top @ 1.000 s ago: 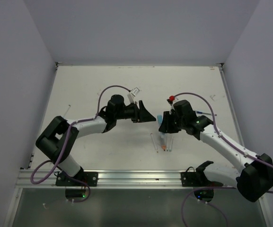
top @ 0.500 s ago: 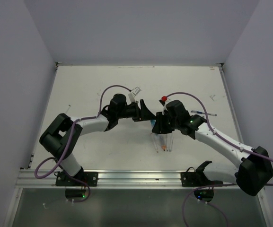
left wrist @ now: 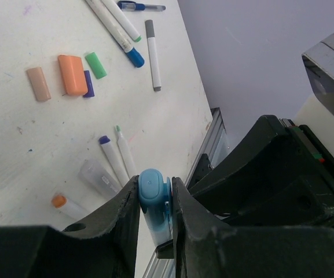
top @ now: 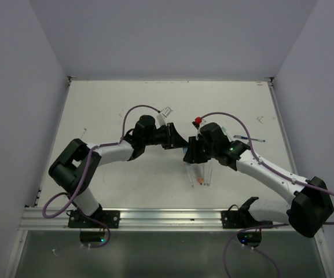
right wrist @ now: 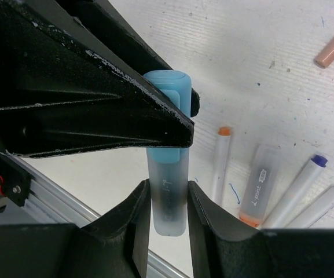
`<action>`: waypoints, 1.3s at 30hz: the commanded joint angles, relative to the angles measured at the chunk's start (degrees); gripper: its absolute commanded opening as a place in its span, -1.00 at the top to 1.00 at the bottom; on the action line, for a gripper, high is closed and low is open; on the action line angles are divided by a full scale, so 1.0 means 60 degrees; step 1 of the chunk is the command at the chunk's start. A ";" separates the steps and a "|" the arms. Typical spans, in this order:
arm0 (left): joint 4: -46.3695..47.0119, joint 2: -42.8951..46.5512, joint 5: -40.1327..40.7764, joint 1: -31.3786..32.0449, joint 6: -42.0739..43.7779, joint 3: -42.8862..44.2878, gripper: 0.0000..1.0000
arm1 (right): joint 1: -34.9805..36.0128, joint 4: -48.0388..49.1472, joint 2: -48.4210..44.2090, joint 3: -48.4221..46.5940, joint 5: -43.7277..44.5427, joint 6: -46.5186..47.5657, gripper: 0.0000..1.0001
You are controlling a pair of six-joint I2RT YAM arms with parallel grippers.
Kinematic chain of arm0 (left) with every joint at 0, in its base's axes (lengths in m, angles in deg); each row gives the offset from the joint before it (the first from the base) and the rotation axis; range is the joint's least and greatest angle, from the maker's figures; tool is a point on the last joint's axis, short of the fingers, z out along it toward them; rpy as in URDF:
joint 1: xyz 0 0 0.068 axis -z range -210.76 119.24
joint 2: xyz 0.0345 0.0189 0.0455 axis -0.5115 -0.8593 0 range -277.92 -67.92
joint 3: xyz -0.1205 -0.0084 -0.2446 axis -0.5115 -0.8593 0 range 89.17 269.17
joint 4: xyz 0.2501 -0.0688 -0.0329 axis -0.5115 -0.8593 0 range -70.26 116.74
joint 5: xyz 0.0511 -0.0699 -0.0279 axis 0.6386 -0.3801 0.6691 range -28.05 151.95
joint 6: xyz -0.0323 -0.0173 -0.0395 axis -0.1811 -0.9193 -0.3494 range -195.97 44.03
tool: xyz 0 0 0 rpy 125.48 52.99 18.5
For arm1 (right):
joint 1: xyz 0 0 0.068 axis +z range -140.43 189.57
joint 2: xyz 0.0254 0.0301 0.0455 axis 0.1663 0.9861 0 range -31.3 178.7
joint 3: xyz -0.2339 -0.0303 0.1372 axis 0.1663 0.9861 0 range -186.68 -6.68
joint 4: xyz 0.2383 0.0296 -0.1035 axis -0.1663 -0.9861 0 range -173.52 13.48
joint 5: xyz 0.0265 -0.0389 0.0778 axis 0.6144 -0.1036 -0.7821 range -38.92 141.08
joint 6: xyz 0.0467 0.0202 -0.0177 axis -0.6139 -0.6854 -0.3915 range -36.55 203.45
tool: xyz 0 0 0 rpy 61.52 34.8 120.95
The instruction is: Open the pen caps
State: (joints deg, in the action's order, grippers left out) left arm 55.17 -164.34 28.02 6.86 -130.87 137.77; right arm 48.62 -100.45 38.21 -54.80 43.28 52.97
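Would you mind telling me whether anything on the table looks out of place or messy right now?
Nothing is spilled or broken. The table carries faint ink flecks, plus a short blue stroke among the uncapped pens. The loose caps lie scattered, as expected mid-task.

White desk (left wrist: 51,150), flecked all over with faint ink. Toward its front edge, lying close side by side: a purple-tipped pen (left wrist: 113,163), a thinner green-tipped pen (left wrist: 125,155), a frosted clear barrel (left wrist: 97,176) and an orange-tipped pen (left wrist: 62,202). Well apart from those, flat on the surface, a white pen with grey ends (left wrist: 153,55) and a slim blue ballpoint (left wrist: 140,6). Bounded at the near edge by an aluminium rail (top: 167,217); closed in by pale lavender walls (top: 16,87).
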 commanded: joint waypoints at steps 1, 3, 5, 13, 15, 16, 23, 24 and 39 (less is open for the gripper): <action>0.0038 0.0016 0.0060 -0.0016 0.0140 0.0176 0.97 | 0.0055 0.0442 0.0074 -0.0374 0.0244 -0.0106 1.00; 0.0009 0.0016 0.0001 -0.0016 0.0169 0.0176 1.00 | 0.0040 0.0355 0.0176 -0.0403 0.0331 -0.0077 0.55; -0.0021 0.0059 0.0001 -0.0016 0.0199 0.0206 1.00 | 0.0084 0.0354 0.0191 -0.0389 0.0332 -0.0062 0.23; -0.0197 0.0250 -0.0101 -0.0031 0.0228 0.0425 1.00 | 0.0244 0.0530 0.0528 -0.0227 0.0478 0.0099 0.64; -0.0269 0.0279 -0.0101 -0.0045 0.0257 0.0469 1.00 | 0.0332 0.0501 0.0601 -0.0213 0.0712 0.0129 1.00; -0.0357 0.0279 -0.0072 -0.0075 0.0301 0.0499 1.00 | 0.0478 0.0486 0.0601 -0.0213 0.0800 0.0143 1.00; -0.1367 0.0381 0.0396 -0.0923 0.0404 0.0894 1.00 | 0.2351 -0.0742 0.0572 -0.0271 0.4310 -0.0091 1.00; -0.1542 0.0454 0.0455 -0.1156 0.0389 0.0938 1.00 | 0.2920 -0.1194 0.0746 -0.0373 0.5433 -0.0280 1.00; -0.0564 0.1640 0.0821 -0.2535 0.0814 -0.0043 1.00 | 0.3526 0.2093 0.0411 0.1280 0.1343 -0.1818 1.00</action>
State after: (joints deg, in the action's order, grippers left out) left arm 43.85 -158.87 24.96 -4.18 -128.22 137.88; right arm 68.49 -87.75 41.30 -50.21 63.96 45.74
